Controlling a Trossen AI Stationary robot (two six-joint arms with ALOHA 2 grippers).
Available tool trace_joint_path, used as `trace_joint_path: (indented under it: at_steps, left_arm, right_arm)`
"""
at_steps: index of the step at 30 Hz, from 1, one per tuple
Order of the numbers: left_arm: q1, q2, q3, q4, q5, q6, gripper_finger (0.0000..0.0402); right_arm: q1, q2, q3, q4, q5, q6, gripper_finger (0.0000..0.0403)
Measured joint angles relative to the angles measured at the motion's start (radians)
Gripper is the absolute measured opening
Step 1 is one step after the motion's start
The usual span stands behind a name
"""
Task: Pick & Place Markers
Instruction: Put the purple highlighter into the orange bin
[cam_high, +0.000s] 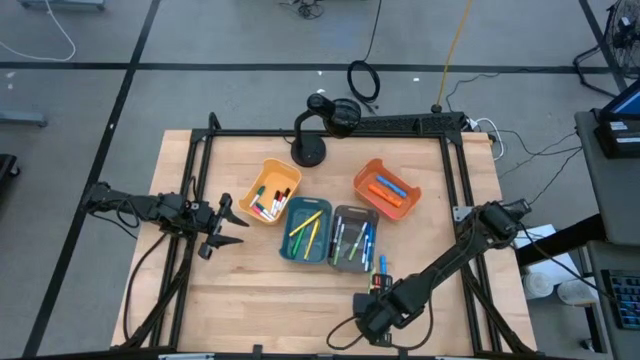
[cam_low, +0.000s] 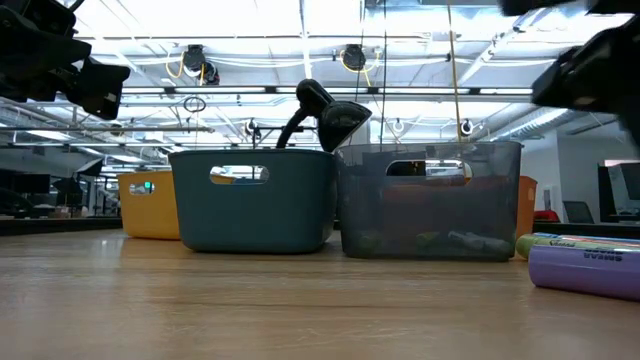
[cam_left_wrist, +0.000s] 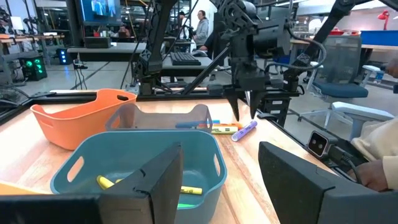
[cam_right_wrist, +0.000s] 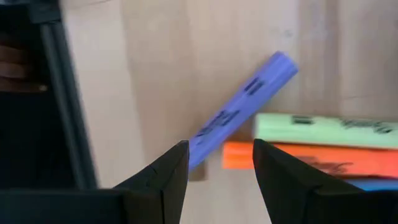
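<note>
Hovering over the pale wooden table near its front edge, the right gripper is seen with fingers spread, pointed down at a purple capped marker lying beside green and orange markers. Further markers are held in four small plastic bins: yellow, teal, grey and orange. The left gripper is held open left of the bins.
</note>
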Motion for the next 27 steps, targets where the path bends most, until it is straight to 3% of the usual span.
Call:
trace_joint_path:
  at_steps: [8, 17, 27]
  left_arm:
    - [0.000, 0.000, 0.000, 0.000, 0.000, 0.000, 0.0214]
    - [0.000, 0.000, 0.000, 0.000, 0.000, 0.000, 0.0214]
    - [0.000, 0.000, 0.000, 0.000, 0.000, 0.000, 0.0214]
  right_arm:
    - [-0.010, 0.006, -0.003, 0.033, 0.003, -0.044, 0.0169]
    - [-0.039, 0.006, -0.126, 0.219, -0.051, -0.051, 0.0169]
    - [-0.048, 0.006, -0.140, 0.160, -0.054, -0.053, 0.0169]
